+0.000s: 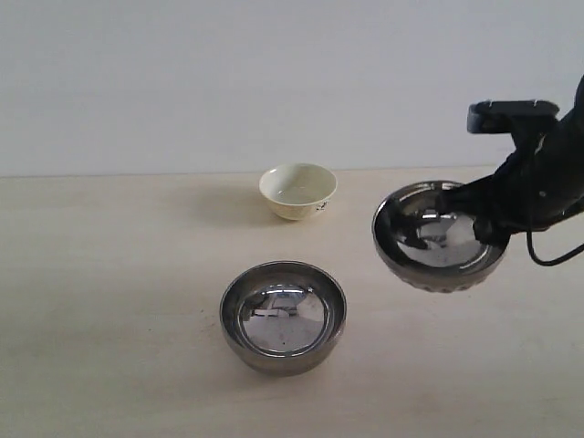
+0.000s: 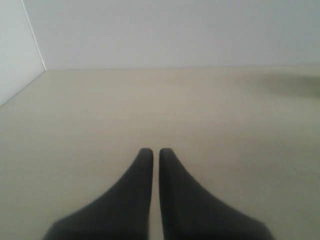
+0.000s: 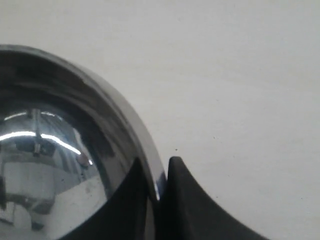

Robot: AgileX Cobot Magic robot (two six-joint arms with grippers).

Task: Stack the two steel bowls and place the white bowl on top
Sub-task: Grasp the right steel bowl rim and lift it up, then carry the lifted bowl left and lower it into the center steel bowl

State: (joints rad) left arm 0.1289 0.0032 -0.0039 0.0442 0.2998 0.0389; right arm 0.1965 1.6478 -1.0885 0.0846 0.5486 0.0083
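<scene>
A smooth steel bowl (image 1: pixel 283 316) rests on the table near the front centre. The ribbed steel bowl (image 1: pixel 438 235) hangs tilted above the table at the right, its rim pinched by my right gripper (image 1: pixel 495 225). In the right wrist view that bowl's rim (image 3: pixel 127 112) runs between the two dark fingers of the right gripper (image 3: pixel 156 170), one inside and one outside the wall. The white bowl (image 1: pixel 297 190), with a dark mark on its side, stands further back near the wall. My left gripper (image 2: pixel 156 152) is shut on nothing over bare table and is out of the exterior view.
The pale wooden table (image 1: pixel 109 292) meets a white wall at the back. A black cable (image 1: pixel 553 255) loops off the right arm. The left wrist view shows a wall corner (image 2: pixel 44 70) at the table's far edge.
</scene>
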